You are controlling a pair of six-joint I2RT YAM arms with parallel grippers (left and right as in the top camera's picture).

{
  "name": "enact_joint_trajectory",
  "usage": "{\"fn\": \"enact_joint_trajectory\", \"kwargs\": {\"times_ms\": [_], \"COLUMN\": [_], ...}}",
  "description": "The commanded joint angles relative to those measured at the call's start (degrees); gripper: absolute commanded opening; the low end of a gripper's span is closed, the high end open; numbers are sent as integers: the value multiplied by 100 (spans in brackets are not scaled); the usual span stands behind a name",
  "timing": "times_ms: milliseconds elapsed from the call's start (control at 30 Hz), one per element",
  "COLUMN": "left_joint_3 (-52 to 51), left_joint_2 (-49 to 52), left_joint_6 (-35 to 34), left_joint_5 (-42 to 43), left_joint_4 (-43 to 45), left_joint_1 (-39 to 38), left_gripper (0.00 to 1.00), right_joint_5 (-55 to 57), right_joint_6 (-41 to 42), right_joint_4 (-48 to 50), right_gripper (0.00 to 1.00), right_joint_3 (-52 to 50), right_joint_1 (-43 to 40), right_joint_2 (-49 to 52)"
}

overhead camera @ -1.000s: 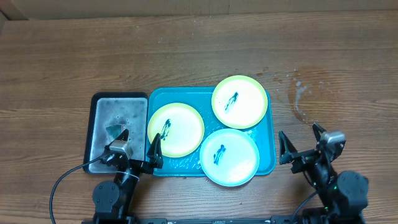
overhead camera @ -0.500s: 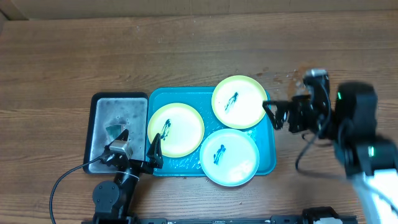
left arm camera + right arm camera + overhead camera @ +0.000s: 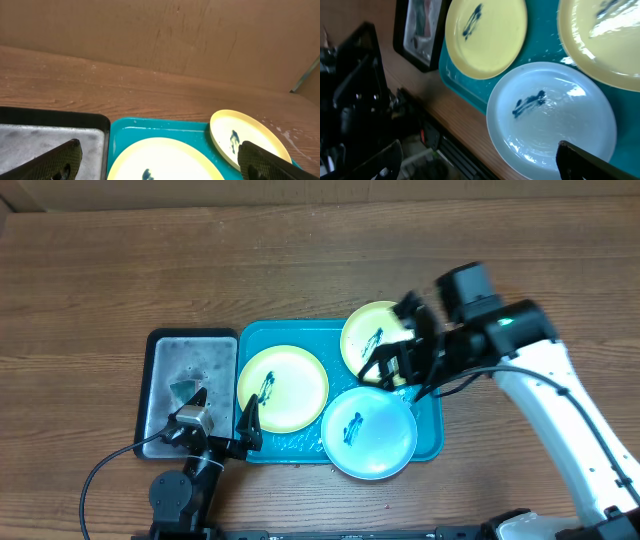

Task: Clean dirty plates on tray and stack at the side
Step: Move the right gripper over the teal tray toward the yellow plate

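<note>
Right end effector (image 3: 392,352): jaws wide apart, holding nothing, hanging over the right part of the tray (image 3: 290,335), above where the far yellow plate (image 3: 362,330) meets the pale blue plate (image 3: 368,432). In the right wrist view the two fingers (image 3: 375,162) frame the pale blue plate from above, with clear air between them and it. The white arm (image 3: 560,410) reaches in from the right side of the worktop (image 3: 200,260).

Left end effector (image 3: 225,402): jaws likewise wide apart and empty, held well above the near edge of the worktop, pointing at the seam between the metal tray (image 3: 165,350) and the teal tray.

Plates: all three lie flat on the teal tray, each with a dark smear in its centre. The near yellow plate (image 3: 283,387) sits at the left. The far yellow plate overlaps the far right corner. The pale blue plate overhangs the near rim. The metal tray stands just beside the teal tray, on its left.
</note>
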Motion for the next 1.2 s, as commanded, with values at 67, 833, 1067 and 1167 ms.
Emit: {"fn": "enact_joint_trajectory", "kwargs": {"times_ms": [67,833,1067,1167], "left_joint_3": [-20,769,2312,3351], "left_joint_2": [-52,420,2706,4002], "left_joint_6": [129,-479,-188,-186], "left_joint_5": [-57,374,352,350], "left_joint_4": [-11,-1097,-1419,-2024], "left_joint_1": [-15,-15,-15,-15], "left_gripper": [100,100,100,100], "right_joint_5": [393,140,332,326], "right_joint_6": [-116,-92,-90,-90], "right_joint_4": [70,474,595,640], "right_gripper": [100,99,99,100], "right_joint_3": [203,201,201,201], "right_joint_1": [951,1257,1255,1250], "right_joint_2": [-39,-37,-37,-37]}}
